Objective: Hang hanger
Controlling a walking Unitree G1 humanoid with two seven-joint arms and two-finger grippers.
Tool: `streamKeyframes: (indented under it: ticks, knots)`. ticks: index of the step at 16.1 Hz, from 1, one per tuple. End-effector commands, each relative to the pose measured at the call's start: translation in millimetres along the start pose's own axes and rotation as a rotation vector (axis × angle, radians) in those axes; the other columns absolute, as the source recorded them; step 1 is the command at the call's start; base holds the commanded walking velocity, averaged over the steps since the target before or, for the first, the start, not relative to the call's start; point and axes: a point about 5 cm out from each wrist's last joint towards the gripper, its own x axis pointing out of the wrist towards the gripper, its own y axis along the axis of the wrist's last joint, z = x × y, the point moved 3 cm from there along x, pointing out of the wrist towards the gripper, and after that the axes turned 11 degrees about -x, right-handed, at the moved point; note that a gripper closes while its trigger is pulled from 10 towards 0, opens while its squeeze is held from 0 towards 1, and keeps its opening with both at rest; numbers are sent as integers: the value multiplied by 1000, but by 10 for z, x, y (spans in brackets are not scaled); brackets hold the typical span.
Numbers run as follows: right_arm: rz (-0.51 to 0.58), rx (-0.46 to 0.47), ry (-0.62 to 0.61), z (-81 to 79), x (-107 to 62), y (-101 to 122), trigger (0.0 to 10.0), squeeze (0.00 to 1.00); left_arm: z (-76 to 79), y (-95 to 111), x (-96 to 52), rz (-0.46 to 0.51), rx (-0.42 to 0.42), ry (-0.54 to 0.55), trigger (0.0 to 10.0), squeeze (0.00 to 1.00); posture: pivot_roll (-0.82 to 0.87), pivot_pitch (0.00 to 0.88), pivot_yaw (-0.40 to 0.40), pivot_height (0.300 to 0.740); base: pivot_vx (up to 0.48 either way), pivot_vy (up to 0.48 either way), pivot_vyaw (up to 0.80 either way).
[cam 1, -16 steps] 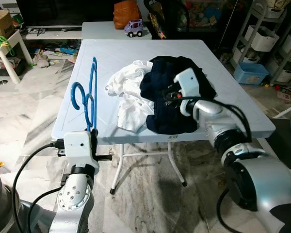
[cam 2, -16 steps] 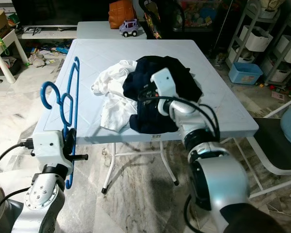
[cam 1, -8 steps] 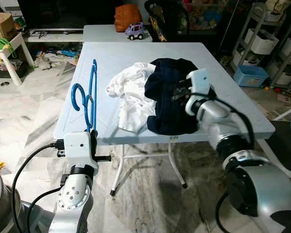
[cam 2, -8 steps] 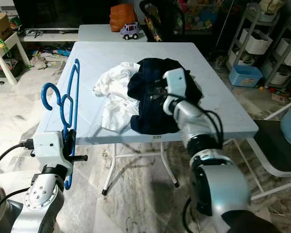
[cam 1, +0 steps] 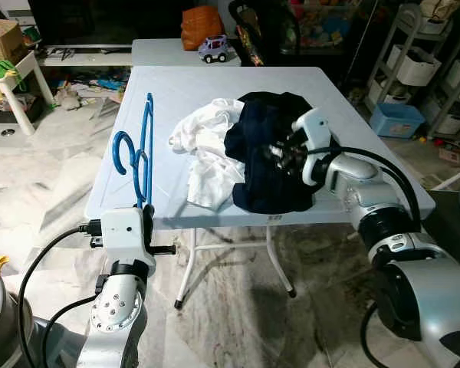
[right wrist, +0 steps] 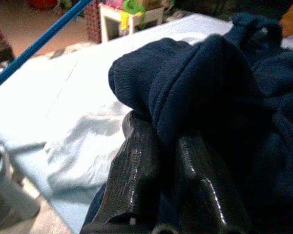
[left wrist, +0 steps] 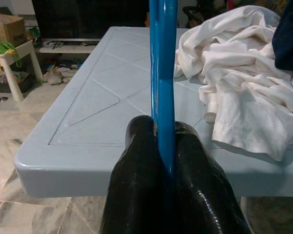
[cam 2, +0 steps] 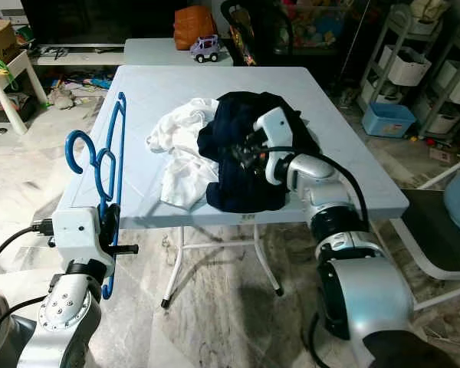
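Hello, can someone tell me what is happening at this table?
The robot's left end effector is shut on a blue hanger, holding it upright at the light table's left edge. Its right end effector has pinched a fold of the dark navy garment, which lies beside a white garment.

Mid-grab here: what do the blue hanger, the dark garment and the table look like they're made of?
Blue hanger: probably plastic, a smooth glossy rod, clamped in the left pincer.
Dark garment: soft navy knit cloth, bunched in thick folds at the right pincer.
Table: likely moulded plastic, matte pale blue with pressed ridge lines.
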Motion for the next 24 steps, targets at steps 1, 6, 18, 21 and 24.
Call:
streamKeyframes:
  ticks: [1,6,18,21,24]
  knots:
    - [-40,-14,49,-7,-43,-42,10000,0,11,12,-11,1,4,-11,10000,0,64,0,-50,740,0,0,0]
    - [-131,22,154,-110,-140,-280,10000,0,5,12,-26,-3,3,-13,10000,0,63,6,-49,740,0,0,0]
    - [-289,83,43,-504,187,-638,10000,0,2,24,-47,-7,8,-15,10000,0,90,21,-51,740,0,0,0]
    - [-279,115,-27,-573,347,-548,10000,0,-15,28,-79,-8,10,-7,10000,0,107,31,-58,740,0,0,0]
    - [-285,136,-94,-612,449,-488,10000,0,-28,25,-111,-13,12,-1,10000,0,117,41,-60,740,0,0,0]
